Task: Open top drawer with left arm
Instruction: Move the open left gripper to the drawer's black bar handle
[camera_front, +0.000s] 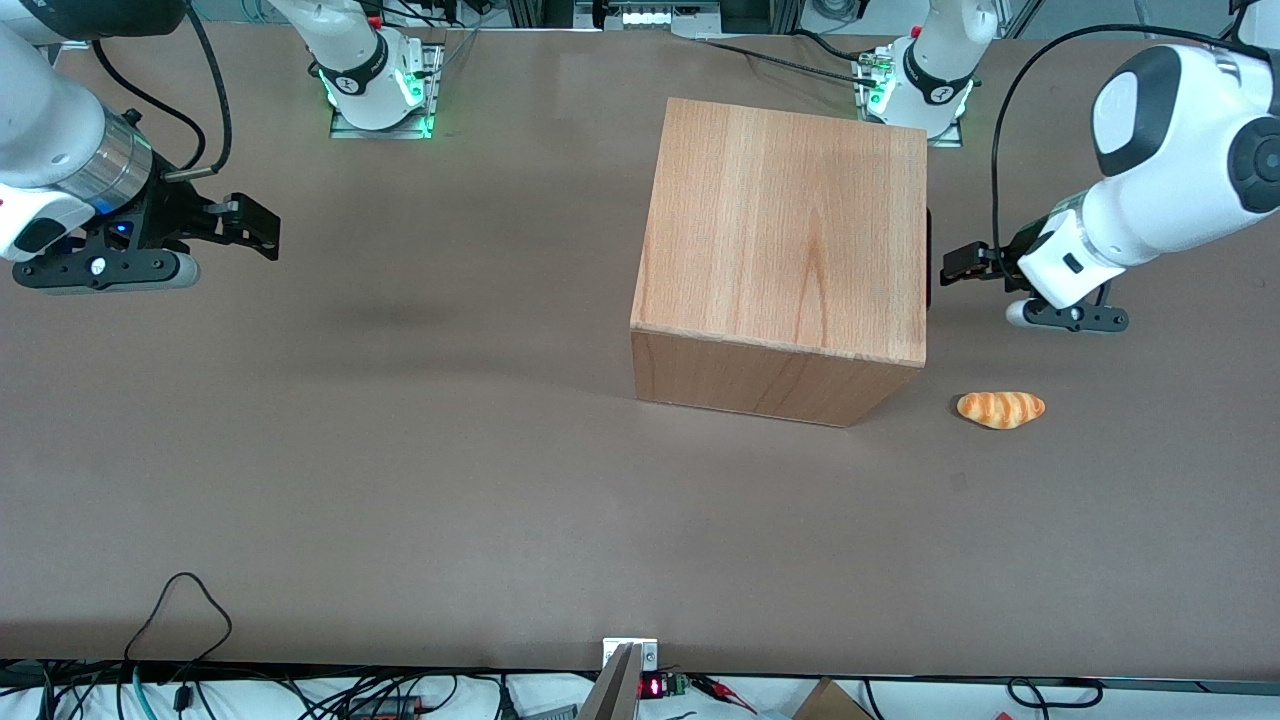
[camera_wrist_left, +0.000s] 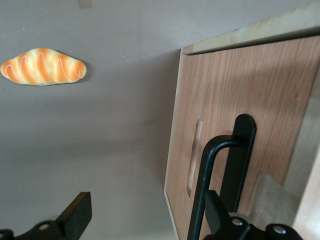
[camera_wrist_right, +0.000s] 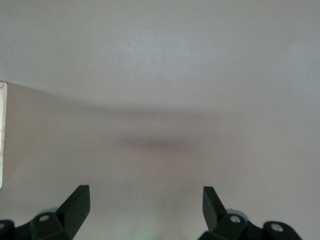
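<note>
Across the brown tabletop (camera_front: 400, 480), the biggest thing is the plain wooden cabinet (camera_front: 785, 250), which is sitting nearer the working arm's end and nearer the tabletop edge where the arm bases are bolted than the edge by the front camera. Its drawer face is pointing toward the working arm's end, so the front view is showing only a dark sliver of it; no writing or brand mark is showing on the wood.

Next in size, the left arm (camera_front: 1160, 170) is reaching in from the working arm's end of the tabletop, its white links and dark grey joint caps hanging above the surface, with a black cable looping up from its wrist.

In the left wrist view the top drawer (camera_wrist_left: 240, 140) is appearing shut, its flat wood front panel lying level with the cabinet's front. Its slim black bar handle (camera_wrist_left: 225, 170) is standing off the panel.

The hand (camera_front: 965, 265) is hovering just in front of the drawer face, level with the handle. Its fingers (camera_wrist_left: 75, 212) are spread wide and gripping nothing; one is sitting right by the bar, though I cannot tell whether it is touching.

Smallest, a toy bread roll (camera_front: 1001, 408), orange with pale stripes, is lying on the tabletop near the cabinet's corner, nearer the front camera than the hand.
</note>
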